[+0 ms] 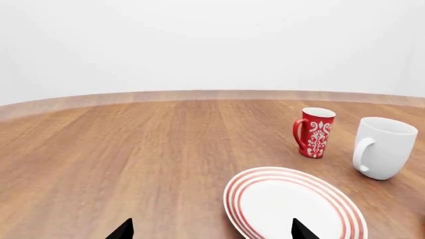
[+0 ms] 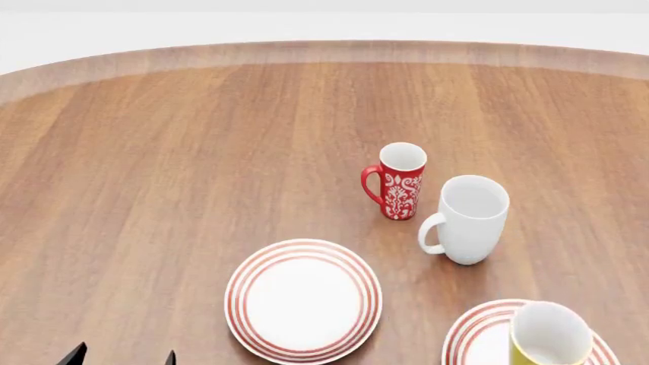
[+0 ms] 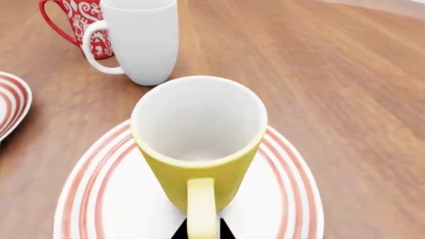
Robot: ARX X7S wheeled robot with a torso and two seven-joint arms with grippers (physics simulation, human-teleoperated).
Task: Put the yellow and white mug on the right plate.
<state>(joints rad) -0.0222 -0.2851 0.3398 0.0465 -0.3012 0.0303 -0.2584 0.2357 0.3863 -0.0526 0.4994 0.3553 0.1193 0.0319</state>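
The small ceramic yellow and white mug (image 3: 199, 149) stood upright on the right red-ringed white plate (image 3: 99, 199), and my right gripper (image 3: 200, 230) pinched its yellow handle (image 3: 201, 206). I judged only releasing and a careful retreat remained. My left gripper (image 1: 211, 230) hung wide apart, empty.

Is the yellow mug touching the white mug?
Apart. The right wrist view shows bare table between the yellow mug and the white mug; the head view agrees.
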